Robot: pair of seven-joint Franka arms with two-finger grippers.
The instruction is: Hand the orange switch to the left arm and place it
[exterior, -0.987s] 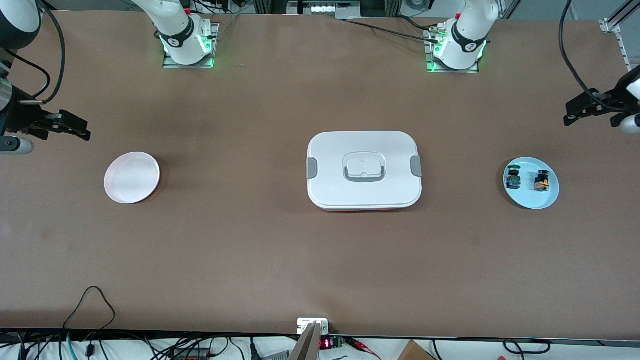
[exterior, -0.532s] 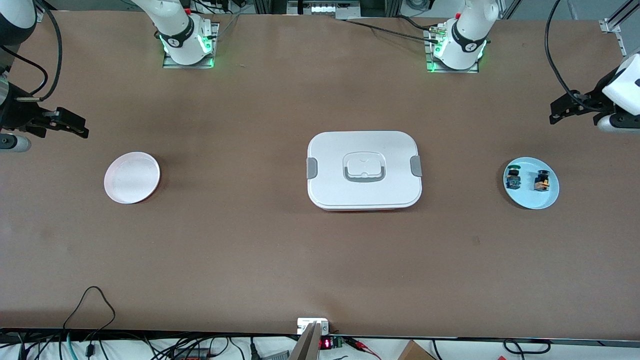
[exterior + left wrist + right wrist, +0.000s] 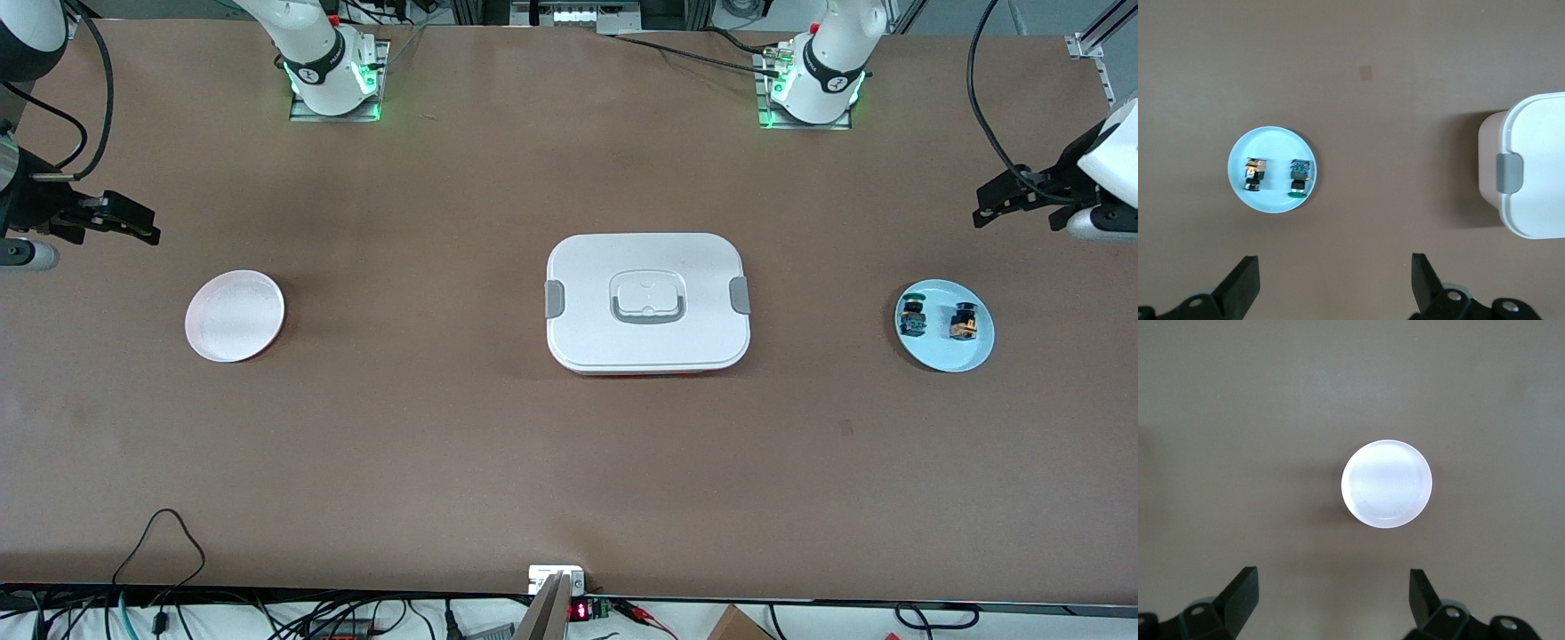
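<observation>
Orange switch [image 3: 963, 322] lies on a light blue plate [image 3: 942, 354] toward the left arm's end of the table, with its black end pointing to about 12 o'clock in the front view. Just beside it on the same plate, on the side toward the box, lies a blue switch [image 3: 910, 317] with a green top; the two do not touch. The left wrist view shows both parts [image 3: 1255, 173] [image 3: 1299, 177] side by side on that plate [image 3: 1271, 143], with one latched end of the box [image 3: 1531, 167] at the edge of that picture.

The box [image 3: 647, 302], white with grey side latches and a thin red base edge, sits closed at the table's centre, well apart from both plates. A white plate [image 3: 235, 316] with nothing on it lies toward the right arm's end of the table.

The left gripper [image 3: 1000, 200] hangs in the air over bare table at roughly 1 o'clock from the blue plate, its fingers [image 3: 1426, 279] spread wide and holding nothing. The right gripper [image 3: 133, 227] hangs over bare table at about 10 o'clock from the white plate [image 3: 1386, 484], its fingers [image 3: 1423, 595] likewise fully apart with nothing between them.
</observation>
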